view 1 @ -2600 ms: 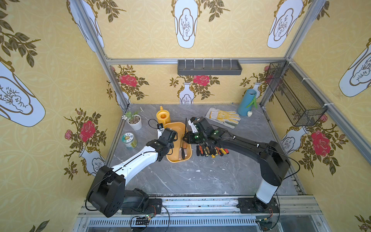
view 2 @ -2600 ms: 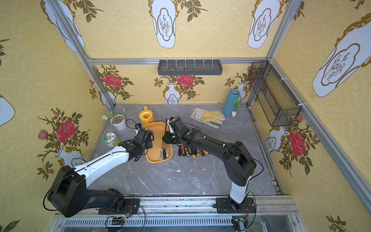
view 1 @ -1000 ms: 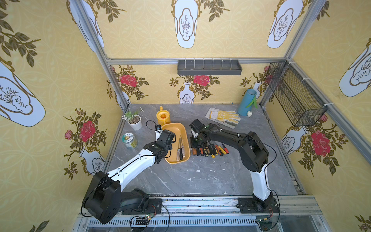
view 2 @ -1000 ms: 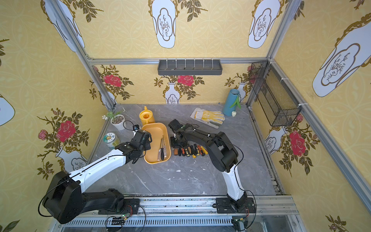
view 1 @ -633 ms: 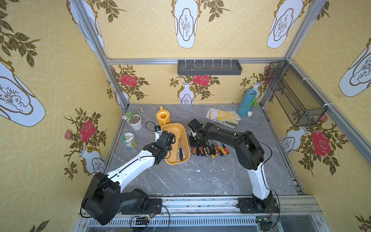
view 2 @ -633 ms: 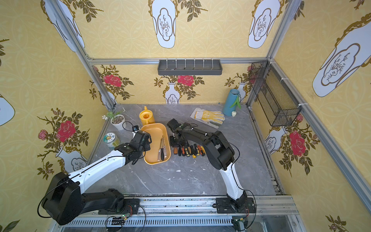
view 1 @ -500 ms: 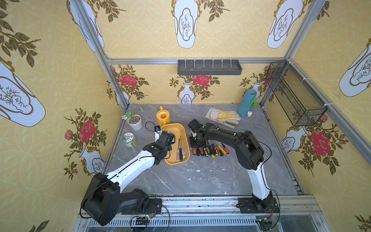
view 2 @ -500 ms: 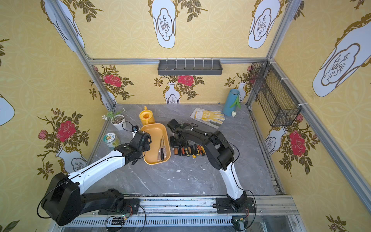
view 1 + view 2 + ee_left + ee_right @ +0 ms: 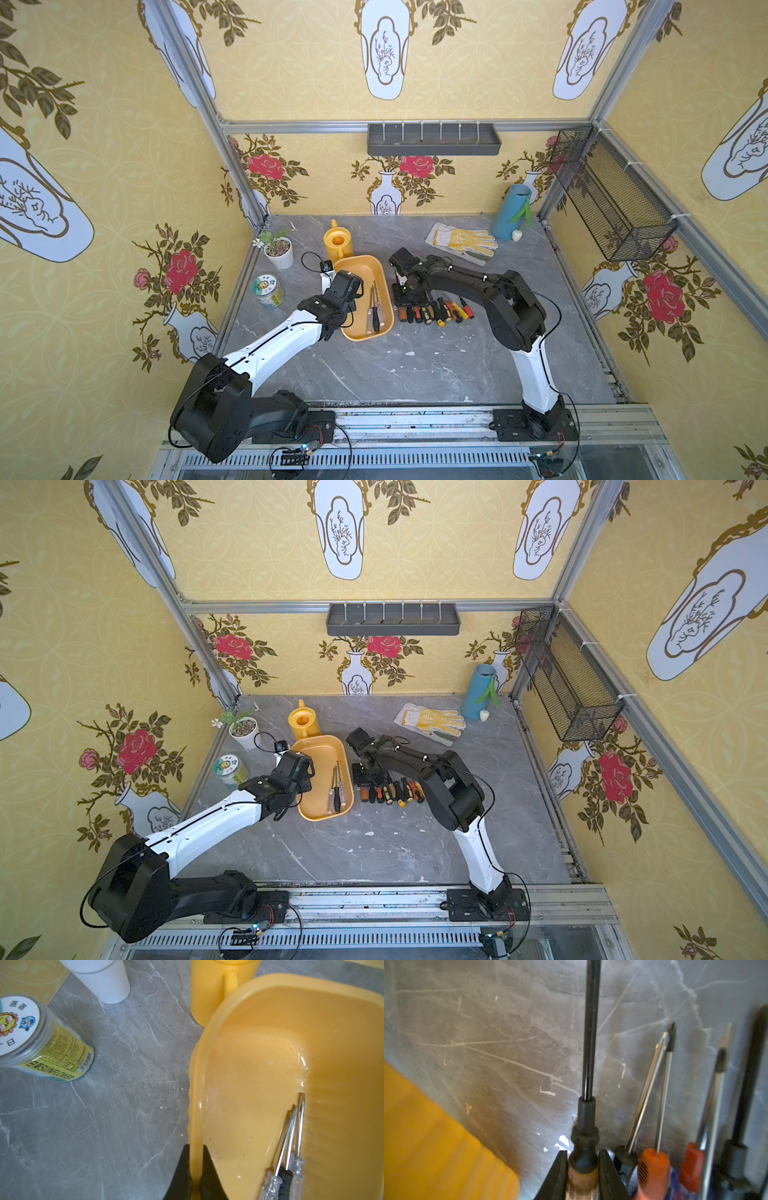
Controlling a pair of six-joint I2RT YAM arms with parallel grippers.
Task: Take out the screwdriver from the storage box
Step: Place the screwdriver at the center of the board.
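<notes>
Lining the room, floral wallpaper [image 9: 478, 83] surrounds a grey marble worktop [image 9: 415, 365]; left gripper [image 9: 195, 1148] pinches the storage box [image 9: 249, 1064] rim, right gripper [image 9: 583, 1154] clamps a screwdriver [image 9: 589, 1043] handle.

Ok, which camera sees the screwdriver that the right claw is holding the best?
The right wrist view: the screwdriver fills it, dark shaft and tan handle between the right gripper fingers. In both top views it is tiny and the arm covers most of it. The left wrist view looks at the storage box instead.

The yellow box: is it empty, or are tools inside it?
Not empty: three screwdrivers lie side by side inside the box, near one long wall.
</notes>
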